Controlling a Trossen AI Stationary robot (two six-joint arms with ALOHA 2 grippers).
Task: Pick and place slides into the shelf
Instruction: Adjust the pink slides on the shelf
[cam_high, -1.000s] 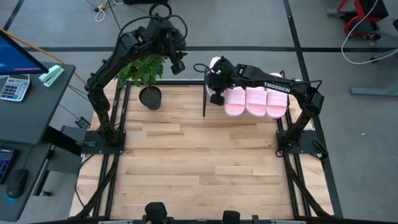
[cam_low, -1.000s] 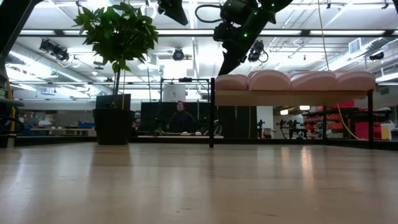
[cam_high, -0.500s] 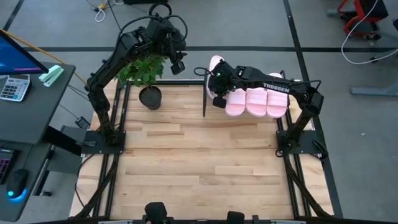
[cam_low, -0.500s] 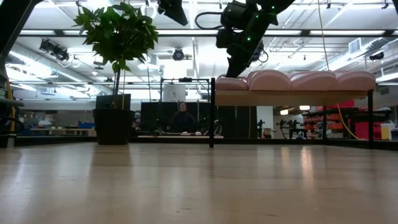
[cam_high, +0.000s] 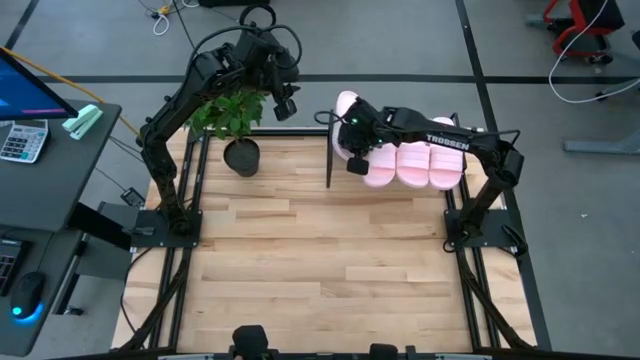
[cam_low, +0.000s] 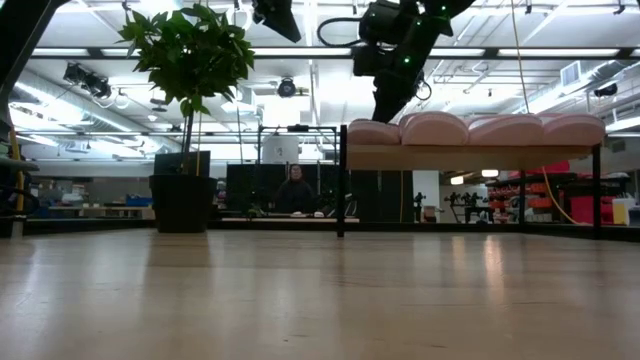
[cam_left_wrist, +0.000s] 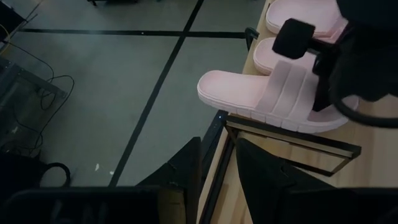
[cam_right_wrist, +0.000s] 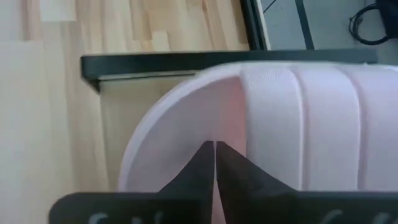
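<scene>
Wood tabletop (cam_high: 300, 260) with four pink slides (cam_high: 412, 165) on the shelf (cam_low: 470, 157).
Right gripper (cam_high: 356, 160), fingers together, hovers over the shelf's leftmost slide (cam_left_wrist: 273, 99); left gripper (cam_high: 285, 105), state unclear, hangs to the right of the potted plant (cam_high: 232, 118).

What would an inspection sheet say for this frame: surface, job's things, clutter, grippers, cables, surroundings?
Surface: wood tabletop, mostly bare.
Job's things: four pink slides lying on the shelf; the end slide overhangs its edge.
Clutter: potted plant at the back.
Grippers: right gripper shut, just above the end slide; left gripper raised to the right of the plant, holding nothing.
Cables: loose cables on the floor.
Surroundings: desk with calculator; a person beyond.
</scene>
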